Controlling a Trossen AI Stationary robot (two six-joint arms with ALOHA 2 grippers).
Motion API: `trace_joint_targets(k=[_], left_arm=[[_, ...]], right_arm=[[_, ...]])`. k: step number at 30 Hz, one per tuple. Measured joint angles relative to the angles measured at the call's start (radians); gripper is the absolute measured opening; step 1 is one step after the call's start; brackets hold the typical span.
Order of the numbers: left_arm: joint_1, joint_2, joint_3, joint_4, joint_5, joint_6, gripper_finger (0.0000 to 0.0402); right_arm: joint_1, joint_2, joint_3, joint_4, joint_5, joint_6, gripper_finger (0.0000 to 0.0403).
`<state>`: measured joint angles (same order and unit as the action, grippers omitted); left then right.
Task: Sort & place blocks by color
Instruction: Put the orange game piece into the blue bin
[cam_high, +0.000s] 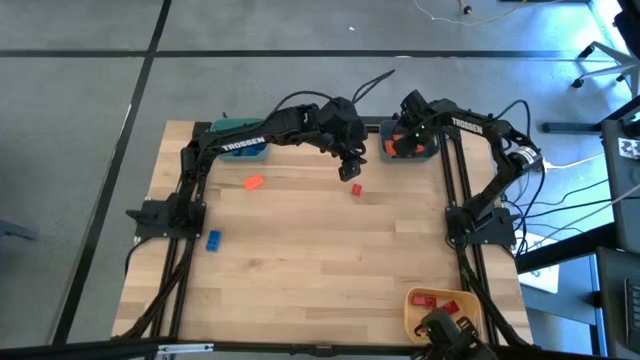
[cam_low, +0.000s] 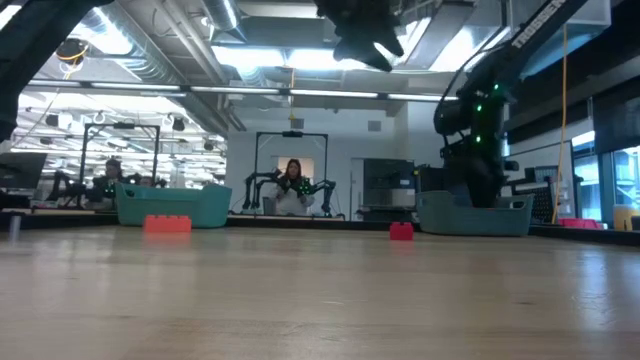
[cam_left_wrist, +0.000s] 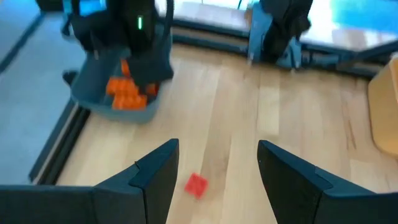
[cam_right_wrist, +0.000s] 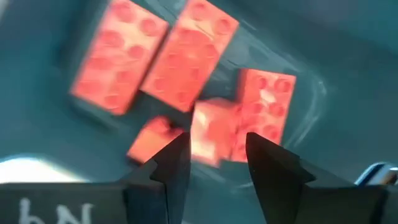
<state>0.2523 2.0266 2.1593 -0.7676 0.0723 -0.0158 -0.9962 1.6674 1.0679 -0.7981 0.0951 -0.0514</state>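
My left gripper is open and hangs in the air over the table's far middle. A small red block lies flat on the wood below it. My right gripper is open and reaches down into the grey-blue bin at the far right. Several orange blocks lie on the bin's floor just beyond its fingertips. An orange block and a blue block lie loose on the left half of the table.
A teal bin holding blue blocks stands at the far left. A yellow bin with red blocks sits at the near right corner. Both arm bases stand at the table's side edges. Bare wood fills the middle and near part.
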Motion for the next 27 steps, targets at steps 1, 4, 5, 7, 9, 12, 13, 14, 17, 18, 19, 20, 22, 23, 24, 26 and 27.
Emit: trace_joint_targets(k=[1, 4, 5, 7, 9, 12, 13, 14, 17, 18, 19, 20, 22, 23, 24, 26, 27], left_arm=[[0.0, 0.0, 0.0, -0.022, 0.0, 0.0, 0.0211], [0.0, 0.0, 0.0, -0.097, -0.001, -0.003, 0.0211], [-0.001, 0.0, 0.0, -0.123, -0.003, -0.007, 0.0211], [-0.004, 0.0, 0.0, -0.182, -0.003, -0.02, 0.0211], [-0.005, 0.0, 0.0, -0.255, -0.013, -0.028, 0.0211], [-0.012, 0.0, 0.0, -0.411, -0.062, -0.058, 0.0211], [-0.014, 0.0, 0.0, -0.469, -0.088, -0.083, 0.0211], [-0.014, 0.0, 0.0, -0.527, -0.114, -0.112, 0.0211], [-0.014, 0.0, 0.0, -0.681, -0.189, -0.223, 0.0211], [-0.013, 0.0, 0.0, -0.724, -0.213, -0.267, 0.0211], [-0.013, 0.0, 0.0, -0.764, -0.236, -0.309, 0.0211], [-0.013, 0.0, 0.0, -0.798, -0.258, -0.35, 0.0211], [-0.013, -0.002, -0.01, -0.801, -0.288, -0.407, 0.0211], [-0.015, -0.003, -0.016, -0.798, -0.287, -0.428, 0.0211], [-0.017, -0.002, -0.018, -0.801, -0.284, -0.44, 0.0211], [-0.019, -0.005, -0.046, -0.799, -0.284, -0.443, 0.0211], [-0.023, -0.006, -0.069, -0.802, -0.28, -0.446, 0.0211]], right_arm=[[0.0, -0.015, 0.0, -0.007, -0.022, 0.005, 0.0156], [0.0, -0.082, 0.0, -0.018, -0.066, 0.013, 0.0157], [0.0, -0.115, 0.0, -0.018, -0.07, 0.011, 0.0157], [0.0, -0.186, 0.001, -0.016, -0.071, 0.009, 0.0158], [0.0, -0.264, 0.001, -0.015, -0.071, 0.015, 0.0158], [0.0, -0.396, 0.001, -0.014, -0.102, -0.01, 0.0158], [0.002, -0.437, 0.002, -0.014, -0.136, -0.024, 0.0158], [0.005, -0.476, 0.002, -0.014, -0.176, -0.032, 0.0158], [0.024, -0.581, 0.002, -0.009, -0.313, -0.057, 0.0158], [0.033, -0.609, 0.002, -0.005, -0.358, -0.062, 0.0158], [0.043, -0.635, 0.002, 0.0, -0.403, -0.068, 0.0158], [0.054, -0.659, 0.002, 0.003, -0.443, -0.078, 0.0158], [0.077, -0.699, 0.002, 0.01, -0.51, -0.099, 0.0158], [0.089, -0.716, 0.002, 0.013, -0.541, -0.109, 0.0158], [0.102, -0.731, 0.002, 0.014, -0.569, -0.111, 0.0158], [0.125, -0.756, 0.002, 0.014, -0.621, -0.111, 0.0158], [0.137, -0.769, 0.002, 0.014, -0.645, -0.111, 0.0158]])
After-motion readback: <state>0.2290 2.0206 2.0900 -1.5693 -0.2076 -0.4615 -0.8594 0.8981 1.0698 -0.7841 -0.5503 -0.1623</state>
